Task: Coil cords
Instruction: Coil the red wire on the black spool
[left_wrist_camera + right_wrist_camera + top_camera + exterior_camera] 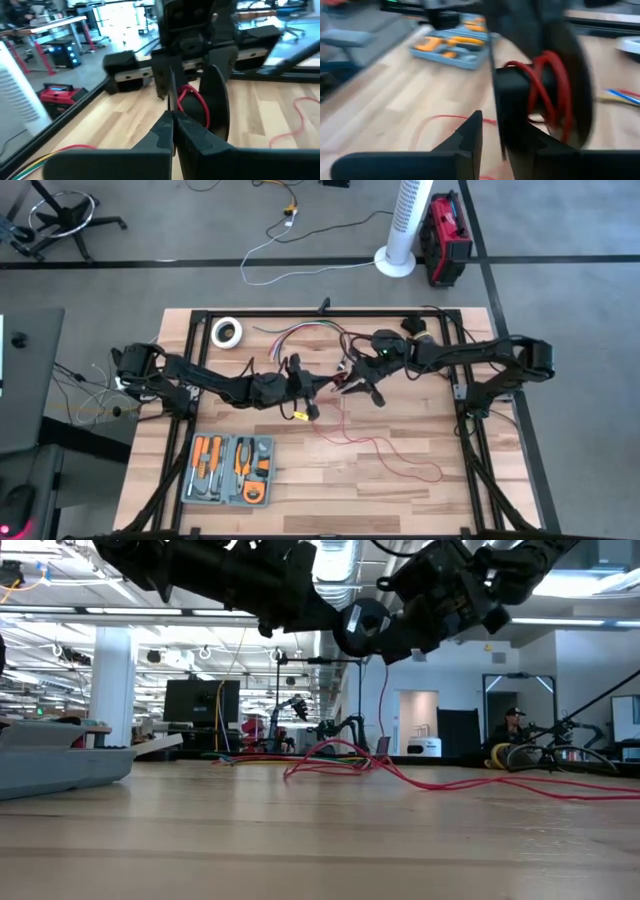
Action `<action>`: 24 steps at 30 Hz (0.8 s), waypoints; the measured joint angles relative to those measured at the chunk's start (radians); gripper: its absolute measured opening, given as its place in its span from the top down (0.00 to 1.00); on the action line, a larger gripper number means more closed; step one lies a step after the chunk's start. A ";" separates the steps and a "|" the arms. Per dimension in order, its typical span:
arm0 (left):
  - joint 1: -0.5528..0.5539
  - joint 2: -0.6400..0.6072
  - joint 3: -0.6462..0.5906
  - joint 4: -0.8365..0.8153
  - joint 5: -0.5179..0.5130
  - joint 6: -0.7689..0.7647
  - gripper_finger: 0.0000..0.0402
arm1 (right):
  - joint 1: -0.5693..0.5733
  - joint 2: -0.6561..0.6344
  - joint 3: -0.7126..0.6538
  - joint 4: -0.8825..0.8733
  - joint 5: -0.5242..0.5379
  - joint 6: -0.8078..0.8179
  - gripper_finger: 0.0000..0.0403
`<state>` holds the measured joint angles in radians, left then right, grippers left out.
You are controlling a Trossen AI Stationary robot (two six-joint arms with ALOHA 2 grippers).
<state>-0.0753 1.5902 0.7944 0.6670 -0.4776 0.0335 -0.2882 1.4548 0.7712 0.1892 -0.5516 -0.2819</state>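
Both arms met over the middle of the wooden table [420, 490], raised above its surface. The left gripper [322, 387] and the right gripper [350, 383] faced each other, tips close together.

In the left wrist view, the left gripper [173, 129] had its fingers pressed together; whether the red wire ran between them could not be told. In the right wrist view, the right gripper [492, 135] stood with a gap between its fingers, and several turns of wire [551, 92] were wound on a black spool just beyond them.

The red wire [385, 452] trailed from the grippers down to the table and lay in loose bends on the near right part of the surface; in the low view it lay as a tangle [400, 772] on the tabletop.

A grey tool case [229, 470] with orange-handled tools lay at the near left, and a roll of white tape [227, 332] at the far left.
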 joint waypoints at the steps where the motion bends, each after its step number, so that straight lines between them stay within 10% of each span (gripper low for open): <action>1: -0.002 0.000 0.000 -0.007 -0.024 0.000 1.00 | 0.000 -0.018 0.000 -0.013 0.078 0.024 0.78; 6: -0.012 -0.001 0.000 -0.036 -0.184 0.000 1.00 | -0.001 -0.116 0.000 -0.131 0.487 0.129 0.76; 12: -0.013 0.000 0.000 -0.025 -0.258 -0.032 1.00 | 0.011 -0.238 -0.002 -0.253 0.534 0.209 0.80; 16: -0.015 0.000 0.000 -0.025 -0.339 -0.074 1.00 | 0.076 -0.308 -0.064 -0.248 0.763 0.230 0.91; 24: -0.015 0.000 0.000 -0.026 -0.396 -0.191 1.00 | 0.184 -0.310 -0.417 0.437 0.954 0.277 0.99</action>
<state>-0.0898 1.5902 0.7940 0.6411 -0.8735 -0.1572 -0.1041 1.1448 0.3542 0.6261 0.4028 -0.0046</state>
